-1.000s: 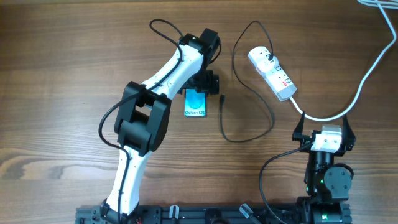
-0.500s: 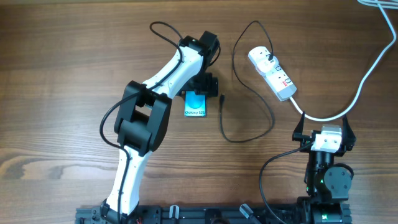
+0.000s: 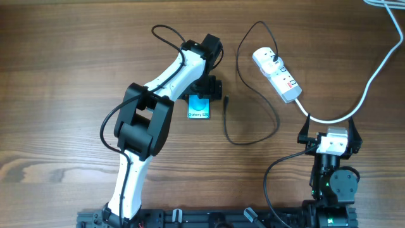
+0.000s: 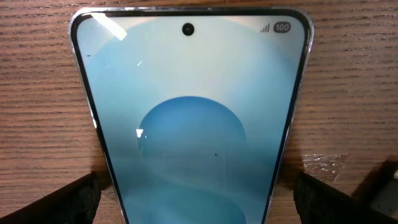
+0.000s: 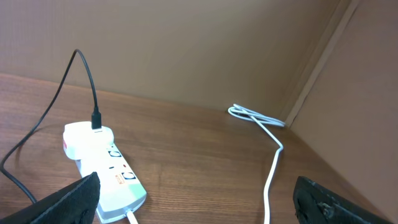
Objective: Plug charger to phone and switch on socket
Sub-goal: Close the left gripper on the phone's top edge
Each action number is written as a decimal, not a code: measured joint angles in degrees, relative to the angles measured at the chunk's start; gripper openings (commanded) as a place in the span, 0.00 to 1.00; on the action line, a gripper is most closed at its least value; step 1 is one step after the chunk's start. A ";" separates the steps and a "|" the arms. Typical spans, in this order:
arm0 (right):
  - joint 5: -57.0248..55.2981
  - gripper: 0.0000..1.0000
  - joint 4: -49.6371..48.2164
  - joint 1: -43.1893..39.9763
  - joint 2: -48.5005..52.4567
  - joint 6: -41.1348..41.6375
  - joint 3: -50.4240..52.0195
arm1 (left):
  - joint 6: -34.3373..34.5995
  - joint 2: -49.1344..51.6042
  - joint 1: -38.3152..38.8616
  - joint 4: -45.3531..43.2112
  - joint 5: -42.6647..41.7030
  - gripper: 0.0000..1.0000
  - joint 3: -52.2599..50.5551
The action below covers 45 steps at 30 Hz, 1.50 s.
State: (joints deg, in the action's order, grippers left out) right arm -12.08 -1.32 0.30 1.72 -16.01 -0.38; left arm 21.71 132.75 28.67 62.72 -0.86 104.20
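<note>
The phone (image 3: 199, 107) lies flat on the table, cyan screen up, its white text strip at the near end. It fills the left wrist view (image 4: 189, 118). My left gripper (image 3: 204, 90) hangs low over the phone's far end, open, with a black finger on each side of it (image 4: 193, 214). The charger's thin black cable (image 3: 253, 136) runs from its plug in the socket (image 3: 277, 75) in a loop to its loose tip (image 3: 224, 100), just right of the phone. My right gripper (image 3: 329, 134) is open and empty, near the front right. The socket also shows in the right wrist view (image 5: 102, 168).
The socket's thick white cord (image 3: 373, 76) runs off to the far right corner and shows in the right wrist view (image 5: 270, 162). A brown wall stands behind the table (image 5: 186, 43). The left arm (image 3: 158, 88) stretches across the middle left.
The left arm has shifted very slightly down over the phone. The phone, cable, socket and right arm have not moved.
</note>
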 measured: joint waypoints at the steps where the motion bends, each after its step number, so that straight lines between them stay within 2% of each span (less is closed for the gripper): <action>1: 0.00 1.00 -0.02 0.00 0.00 0.00 0.00 | 0.00 0.00 0.00 -0.02 0.00 0.94 0.00; 4: 0.00 1.00 0.00 0.00 0.00 -0.02 0.00 | -0.02 0.00 0.00 -0.28 0.15 0.92 0.00; 6: 0.00 1.00 0.00 0.00 0.00 -0.02 0.00 | -0.02 -0.02 0.00 -0.42 0.20 0.84 0.00; 12: 0.00 1.00 0.00 0.00 0.00 0.00 0.00 | -0.02 -0.02 0.00 -0.72 0.37 0.80 0.00; 14: 0.00 1.00 0.00 0.00 0.00 0.00 0.00 | -0.02 -0.02 0.00 -0.72 0.37 0.72 0.00; 34: 0.00 1.00 0.00 0.00 0.00 -0.02 0.00 | 0.46 -0.46 0.00 0.22 0.24 0.72 -0.35; 45: 0.00 1.00 0.00 0.00 0.00 -0.02 0.00 | 2.93 -7.96 -0.61 2.69 -1.64 0.72 -1.75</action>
State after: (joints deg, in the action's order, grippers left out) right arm -12.08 -1.32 0.30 1.72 -16.03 -0.38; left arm 24.64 124.79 28.05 65.41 -2.50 102.45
